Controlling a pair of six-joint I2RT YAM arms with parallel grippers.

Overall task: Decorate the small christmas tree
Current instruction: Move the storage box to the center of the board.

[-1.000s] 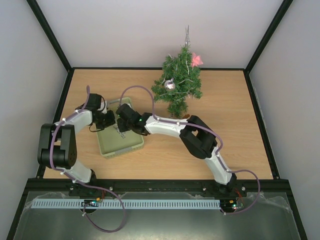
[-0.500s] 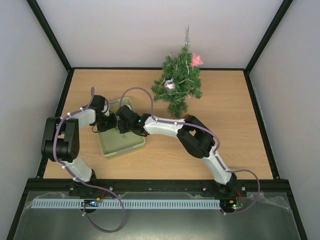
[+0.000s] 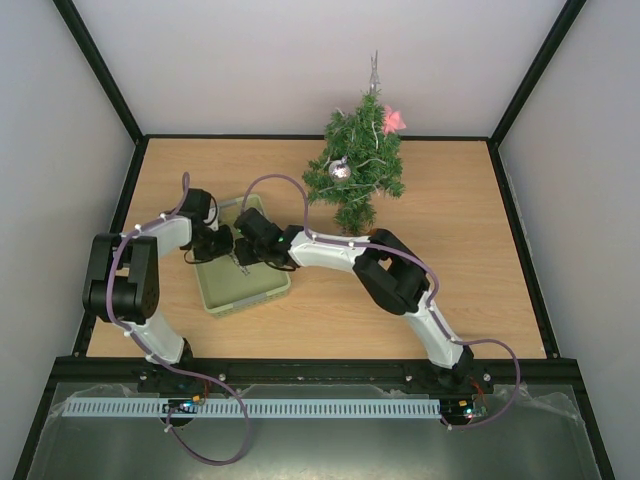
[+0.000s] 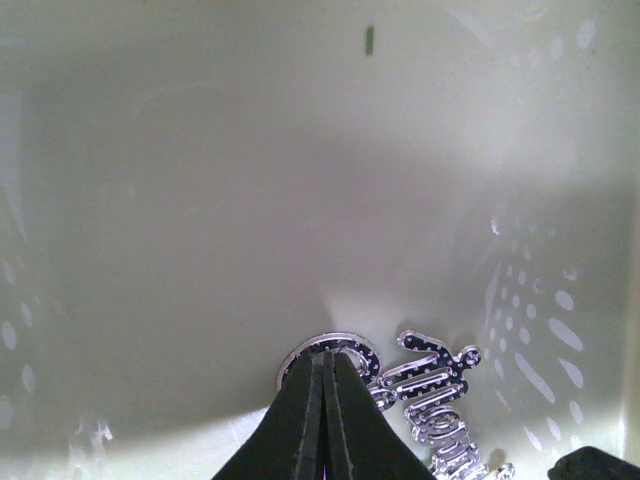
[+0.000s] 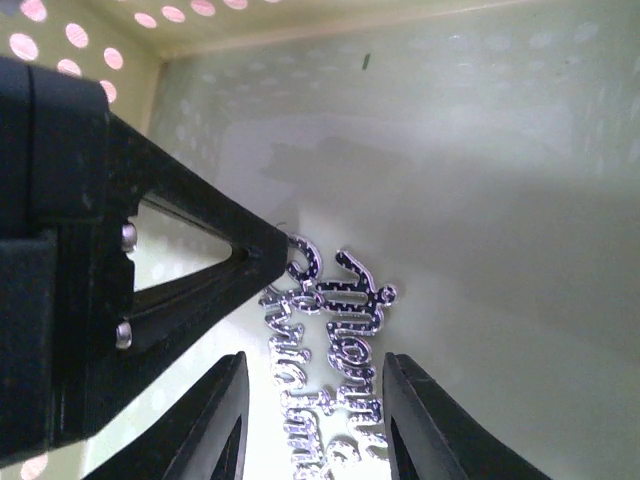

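Right wrist view: the silver script ornament (image 5: 330, 330) runs lengthwise inside the half-open right pincer (image 5: 315, 400); the closed left pincer (image 5: 250, 255) touches its upper end. From above, the small christmas tree (image 3: 355, 165) stands upper centre, well apart.

Dk grn tree (image 3: 352, 190), pale grn basket (image 3: 245, 292)

So the left arm (image 3: 125, 285) is folded up tight with the left gripper (image 4: 322, 365) pinched fully closed, while the right arm (image 3: 395, 280) stretches across leftward, right gripper (image 5: 312, 390) parted, tips nearly meeting.
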